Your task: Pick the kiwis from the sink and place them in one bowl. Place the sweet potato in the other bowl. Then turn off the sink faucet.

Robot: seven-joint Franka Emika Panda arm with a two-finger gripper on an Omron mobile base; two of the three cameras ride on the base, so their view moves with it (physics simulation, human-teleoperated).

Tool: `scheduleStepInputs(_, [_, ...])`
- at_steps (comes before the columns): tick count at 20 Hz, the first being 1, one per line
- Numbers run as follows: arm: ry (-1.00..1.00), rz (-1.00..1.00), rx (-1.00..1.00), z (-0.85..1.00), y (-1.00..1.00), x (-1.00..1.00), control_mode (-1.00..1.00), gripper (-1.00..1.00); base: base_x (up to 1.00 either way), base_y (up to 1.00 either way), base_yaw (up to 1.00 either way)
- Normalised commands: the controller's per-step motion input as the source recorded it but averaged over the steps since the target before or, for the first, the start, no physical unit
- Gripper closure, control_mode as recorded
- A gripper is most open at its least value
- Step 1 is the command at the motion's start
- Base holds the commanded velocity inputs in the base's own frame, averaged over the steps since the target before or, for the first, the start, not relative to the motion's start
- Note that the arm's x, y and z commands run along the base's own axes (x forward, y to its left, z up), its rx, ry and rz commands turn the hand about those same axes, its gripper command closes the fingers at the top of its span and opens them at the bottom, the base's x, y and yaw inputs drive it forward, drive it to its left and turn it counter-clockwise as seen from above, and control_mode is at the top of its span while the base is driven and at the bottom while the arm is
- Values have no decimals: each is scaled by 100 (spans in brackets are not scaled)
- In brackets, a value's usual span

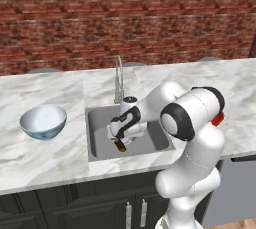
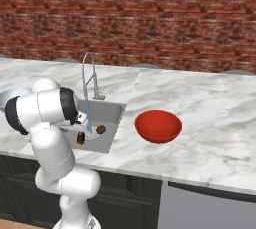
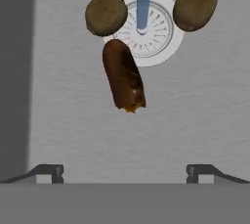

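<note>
- Nothing is placed yet: both kiwis [image 3: 106,13] and the sweet potato [image 3: 123,75] lie by the sink [image 1: 100,148] drain.
- White bowl [image 1: 43,121] and red bowl [image 2: 158,126] stand empty near opposite tabletop ends.
- The faucet [image 1: 118,79] is running.
- The tool [image 3: 125,171] hangs over the basin, jaws apart, holding nothing.

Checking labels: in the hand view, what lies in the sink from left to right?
Left kiwi → sweet potato → water stream over the drain → right kiwi.
</note>
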Motion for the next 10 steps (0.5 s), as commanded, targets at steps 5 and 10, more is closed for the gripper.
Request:
scheduleStepInputs(5, [-3,-3,-1,-20,7,28,-100,-100,0,0,0])
scheduleStepInputs(10, [-3,-3,-1,-25,6,24,-100,-100,0,0,0])
